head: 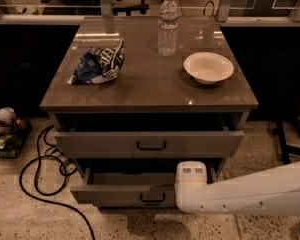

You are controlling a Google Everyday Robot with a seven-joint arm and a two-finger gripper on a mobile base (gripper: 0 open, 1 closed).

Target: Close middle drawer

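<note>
The middle drawer (117, 193) stands pulled out from the cabinet, with its bare grey inside (130, 178) showing and its black bar handle (152, 199) on the flat front. My white arm (260, 193) reaches in from the right. My gripper (191, 183) is at the arm's end, against the right part of the middle drawer's front, next to the handle. The top drawer (105, 144) above is also slightly open, with its own black handle (151, 146).
On the cabinet top (150, 89) lie a blue crumpled snack bag (97, 64), a water bottle (168, 26) and a white bowl (208, 67). A black cable (37, 174) loops on the floor at the left, next to some clutter (4, 129).
</note>
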